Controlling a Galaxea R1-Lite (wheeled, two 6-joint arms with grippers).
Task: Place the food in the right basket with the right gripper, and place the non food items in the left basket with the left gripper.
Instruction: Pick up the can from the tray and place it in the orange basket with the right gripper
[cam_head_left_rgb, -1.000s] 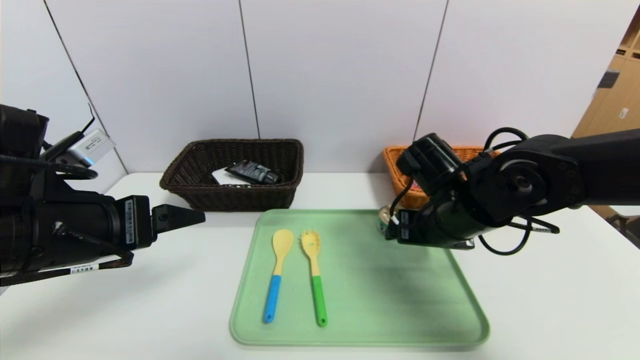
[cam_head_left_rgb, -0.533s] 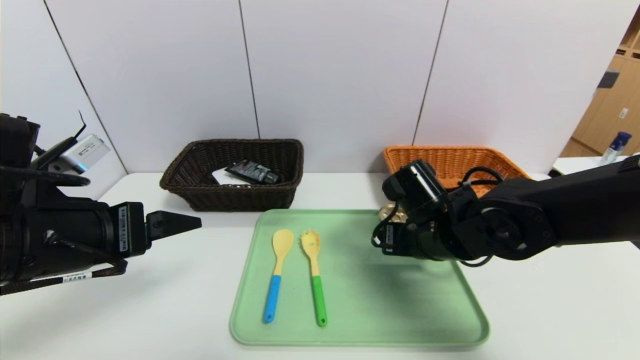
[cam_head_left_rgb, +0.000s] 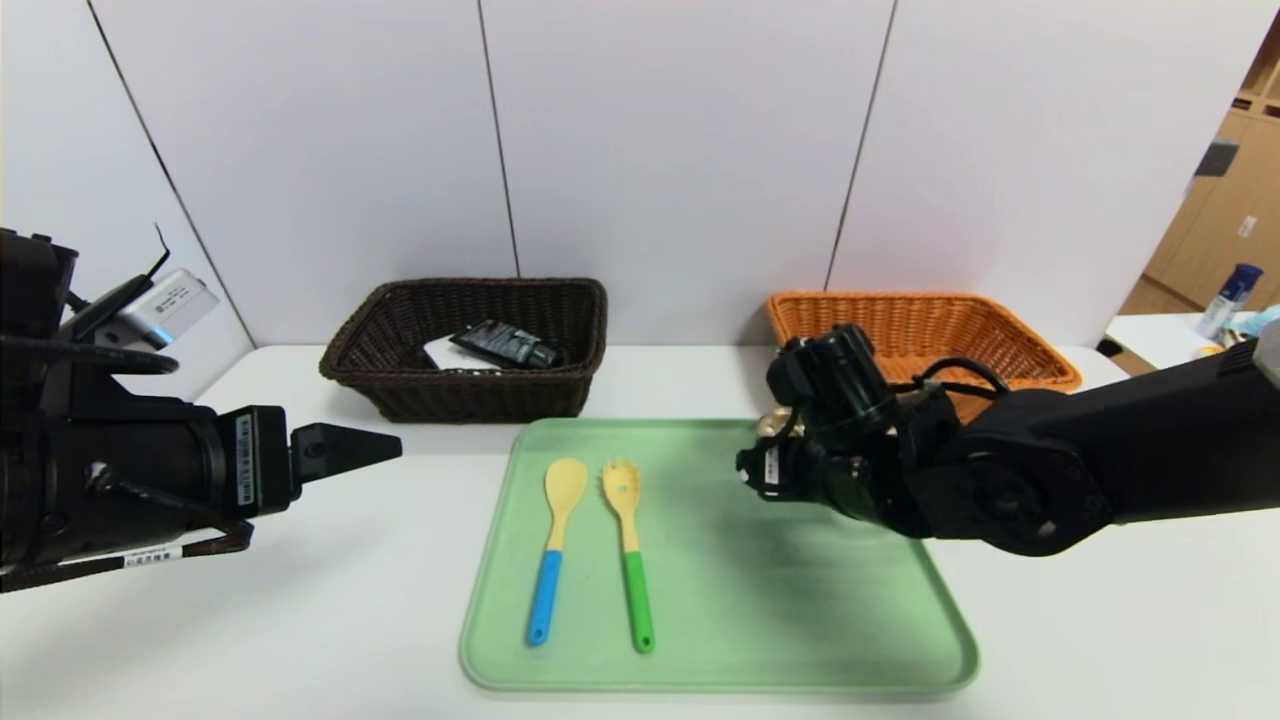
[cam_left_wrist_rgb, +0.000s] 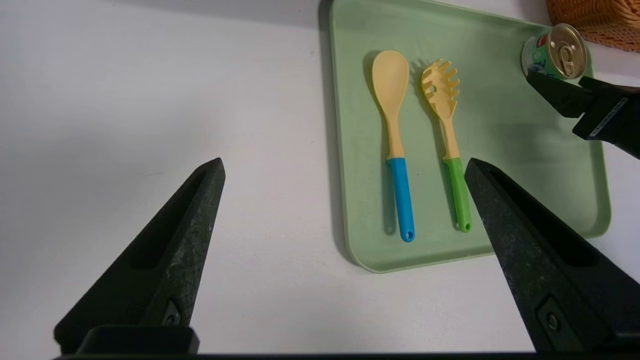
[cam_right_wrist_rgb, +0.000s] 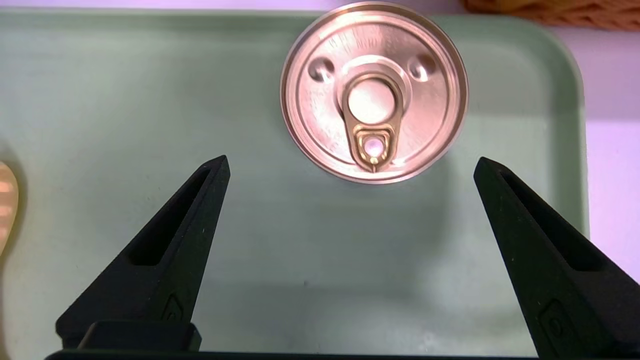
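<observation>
One white tabletop (cam_head_left_rgb: 330, 600) carries one green tray (cam_head_left_rgb: 780, 600) and two baskets: dark brown left basket (cam_head_left_rgb: 400, 395), orange right basket (cam_head_left_rgb: 1000, 340). Right gripper (cam_right_wrist_rgb: 350, 170), spread wide, hovers above the single tin (cam_right_wrist_rgb: 374, 92) at the tray's far right corner. Left gripper (cam_left_wrist_rgb: 345, 170), spread and empty, hangs left of the tray. One spoon (cam_head_left_rgb: 553, 550) and one fork (cam_head_left_rgb: 628, 550) lie side by side.

Head view: high, frontal, looking forward and down across the white table (cam_head_left_rgb: 300, 600) to the wall, taking in the whole green tray (cam_head_left_rgb: 800, 620) and both baskets. Left wrist view: oblique, off the tray's side, fairly far. Right wrist view: straight down, very close over the tin (cam_right_wrist_rgb: 374, 92); all three share the tray.
</observation>
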